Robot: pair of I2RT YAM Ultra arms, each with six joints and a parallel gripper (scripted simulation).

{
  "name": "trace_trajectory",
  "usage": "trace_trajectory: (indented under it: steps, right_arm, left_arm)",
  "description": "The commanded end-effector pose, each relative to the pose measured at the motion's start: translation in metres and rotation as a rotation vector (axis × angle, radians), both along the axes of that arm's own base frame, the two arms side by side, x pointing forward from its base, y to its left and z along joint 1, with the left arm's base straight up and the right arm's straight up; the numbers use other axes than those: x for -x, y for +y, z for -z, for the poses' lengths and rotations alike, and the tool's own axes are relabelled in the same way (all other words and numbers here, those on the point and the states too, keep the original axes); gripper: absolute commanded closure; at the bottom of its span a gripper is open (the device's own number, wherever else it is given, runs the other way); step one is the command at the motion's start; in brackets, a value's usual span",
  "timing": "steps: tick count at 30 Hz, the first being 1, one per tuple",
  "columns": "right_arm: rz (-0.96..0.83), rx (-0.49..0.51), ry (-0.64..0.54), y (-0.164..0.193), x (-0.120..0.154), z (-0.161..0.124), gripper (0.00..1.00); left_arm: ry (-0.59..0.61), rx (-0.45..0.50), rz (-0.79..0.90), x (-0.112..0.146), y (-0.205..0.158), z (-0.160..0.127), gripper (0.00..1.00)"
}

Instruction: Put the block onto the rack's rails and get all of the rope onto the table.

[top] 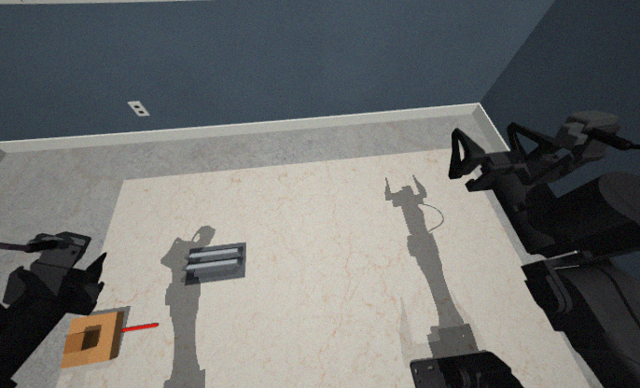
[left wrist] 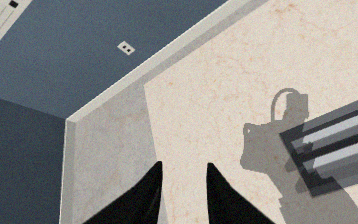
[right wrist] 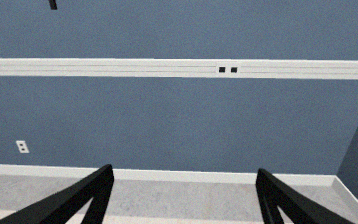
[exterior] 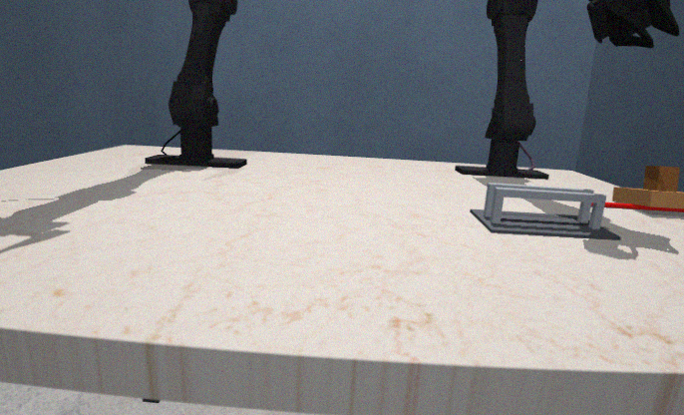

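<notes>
The orange block (top: pixel 108 326) (exterior: pixel 633 196), a flat slab with a smaller raised piece on top, lies at the table's left edge in the top view. The red rope (top: pixel 142 326) (exterior: pixel 623 206) shows beside and along the bottom of the block; any part hanging off the table is hidden. The grey rack (top: pixel 216 264) (exterior: pixel 540 194) (left wrist: pixel 350 151) stands on the table with bare rails. My left gripper (left wrist: pixel 184 169) is partly open and empty, raised near the block's side of the table. My right gripper (top: pixel 483 127) (right wrist: pixel 183 173) is wide open and empty, far from block and rack.
The pale table (top: pixel 303 216) (exterior: pixel 308 247) carries both arm bases. The right arm stands at the right side in the top view. The left arm reaches over the table's left edge there, above the grey floor (top: pixel 48 192). Blue walls stand beyond.
</notes>
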State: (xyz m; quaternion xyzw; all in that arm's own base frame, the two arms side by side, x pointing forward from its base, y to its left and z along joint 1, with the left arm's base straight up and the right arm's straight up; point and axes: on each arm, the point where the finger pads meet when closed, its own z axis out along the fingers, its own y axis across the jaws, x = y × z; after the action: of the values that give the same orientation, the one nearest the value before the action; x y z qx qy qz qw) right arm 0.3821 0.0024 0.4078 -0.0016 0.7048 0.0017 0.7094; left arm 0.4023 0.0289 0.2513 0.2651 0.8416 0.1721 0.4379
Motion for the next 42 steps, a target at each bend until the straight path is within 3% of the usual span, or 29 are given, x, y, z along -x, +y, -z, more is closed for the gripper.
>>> trace_trajectory:
  steps: [1,7,9,24,26,37,42]
  right_arm:
    - [0.026,0.009,-0.084,-0.008,0.011,-0.039,0.00]
    - [0.026,0.009,-0.084,-0.008,0.011,-0.039,0.00]
    - [0.026,0.009,-0.084,-0.008,0.011,-0.039,0.00]
    - [0.026,0.009,-0.084,-0.008,0.011,-0.039,0.00]
    - [0.026,0.009,-0.084,-0.008,0.011,-0.039,0.00]
    - [0.026,0.009,-0.084,-0.008,0.011,-0.039,0.00]
    - [0.026,0.009,-0.084,-0.008,0.011,-0.039,0.00]
  left_arm:
    - [0.124,-0.114,0.091,0.007,0.004,0.013,0.69]
    - [0.294,-0.232,0.189,0.018,0.014,0.049,0.69]
    - [0.294,-0.232,0.189,0.018,0.014,0.049,0.69]
    - [0.676,-0.411,0.551,0.062,0.026,0.118,0.69]
    - [0.676,-0.411,0.551,0.062,0.026,0.118,0.69]
    - [0.891,-0.440,0.893,0.103,0.028,0.150,0.69]
    - [0.924,-0.430,0.981,0.111,0.027,0.155,0.69]
